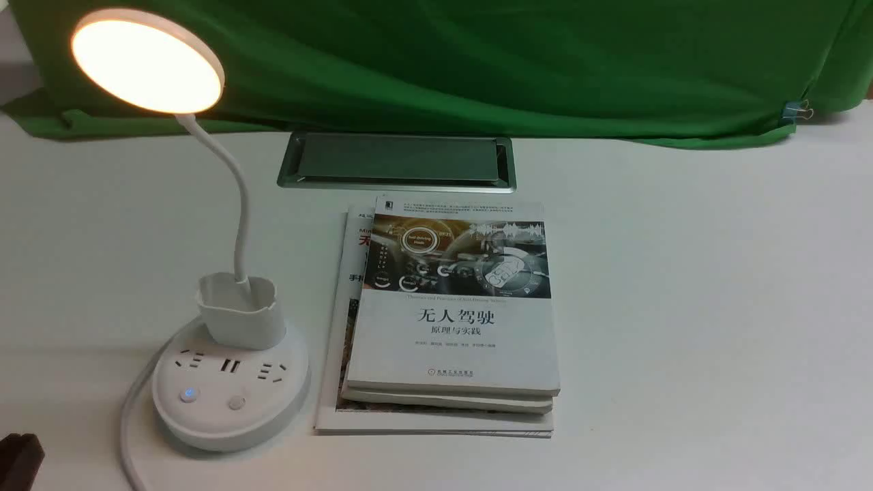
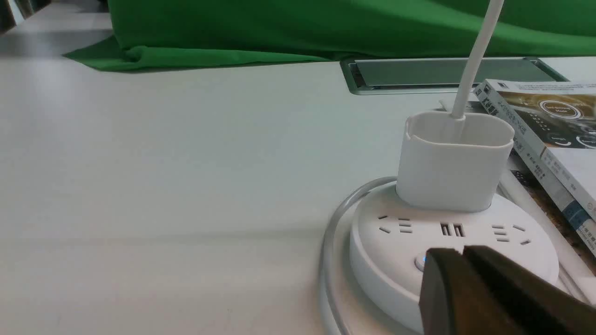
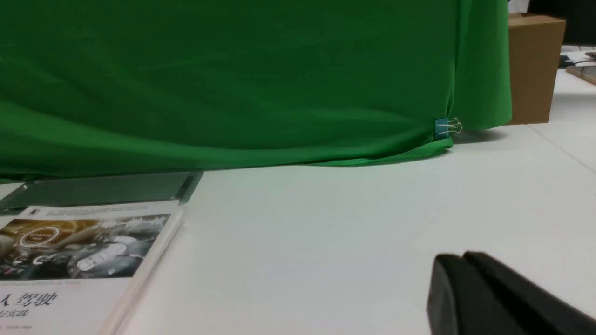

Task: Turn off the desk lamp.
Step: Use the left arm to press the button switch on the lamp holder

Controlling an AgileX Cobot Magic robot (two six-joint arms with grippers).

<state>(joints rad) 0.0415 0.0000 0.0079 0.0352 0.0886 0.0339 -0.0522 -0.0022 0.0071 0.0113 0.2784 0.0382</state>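
Observation:
The white desk lamp [image 1: 232,382] stands at the near left of the table. Its disc head [image 1: 146,61] glows warm, high at the far left. The round base carries sockets, a cup holder [image 1: 239,310], a blue-lit button [image 1: 187,394] and a plain button [image 1: 237,402]. My left gripper [image 2: 463,253] is shut and empty. In its wrist view its tip covers part of the blue-lit button [image 2: 420,263] on the base [image 2: 396,242]. In the front view only its dark tip [image 1: 19,457] shows, at the lower left corner. My right gripper [image 3: 463,258] is shut, empty, over bare table.
A stack of books [image 1: 450,320] lies just right of the lamp base. A metal cable hatch [image 1: 397,160] sits in the table behind them. Green cloth [image 1: 477,61] hangs along the back with a clip [image 1: 794,110]. The lamp's cord [image 1: 129,423] curls round the base's left.

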